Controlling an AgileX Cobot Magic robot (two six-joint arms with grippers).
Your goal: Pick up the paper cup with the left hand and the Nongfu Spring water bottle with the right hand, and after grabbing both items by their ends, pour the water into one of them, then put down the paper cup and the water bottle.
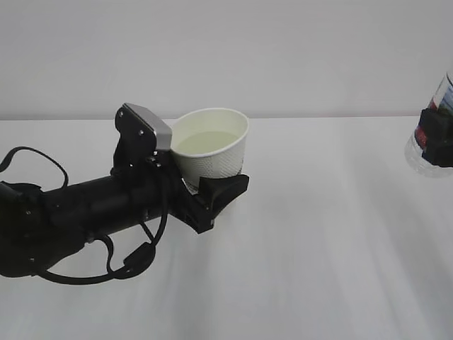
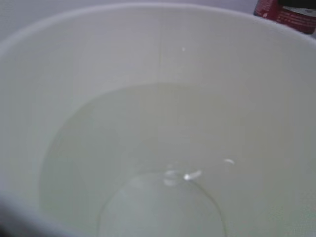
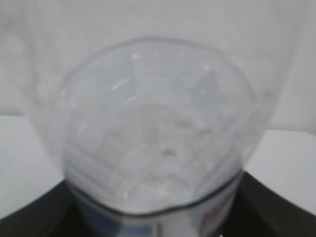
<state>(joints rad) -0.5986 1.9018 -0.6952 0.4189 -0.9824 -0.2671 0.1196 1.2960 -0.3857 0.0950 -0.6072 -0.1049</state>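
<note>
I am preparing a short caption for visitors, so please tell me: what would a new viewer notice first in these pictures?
First, the paper cup left of centre, held in the left claw above the white table, with water pooled inside. Next, at the far right edge, the Nongfu Spring water bottle is only partly in frame, gripped by the right claw. The right wrist view looks at its clear upper part.

A white table [image 1: 318, 269] fills the near and middle ground from left to right; its surface looks like smooth cloth with faint soft folds. Behind its far edge stands a plain pale grey wall [image 1: 283, 49], meeting the table in a straight horizontal line.
</note>
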